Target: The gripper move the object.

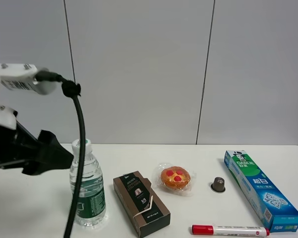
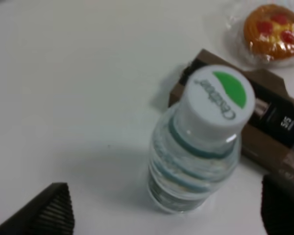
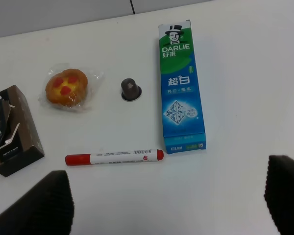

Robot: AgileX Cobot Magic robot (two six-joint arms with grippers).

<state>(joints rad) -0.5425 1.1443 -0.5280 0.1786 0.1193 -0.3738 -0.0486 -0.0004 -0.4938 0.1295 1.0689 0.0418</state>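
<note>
The clear water bottle (image 1: 88,186) with a white-green cap and dark green label stands upright at the front left of the white table (image 1: 198,213). My left gripper (image 1: 59,156) hangs just left of the bottle at neck height. In the left wrist view the gripper (image 2: 169,213) is open, one finger on each side of the frame, and the bottle (image 2: 193,161) stands between and beyond them, untouched. My right gripper (image 3: 164,205) is open and empty above the table; it does not show in the exterior high view.
A brown box (image 1: 140,202) lies right of the bottle, close to it. Further right are a wrapped pastry (image 1: 175,178), a small dark capsule (image 1: 218,184), a blue-green toothpaste box (image 1: 260,188) and a red-capped marker (image 1: 230,230). A black cable (image 1: 79,148) hangs in front of the bottle.
</note>
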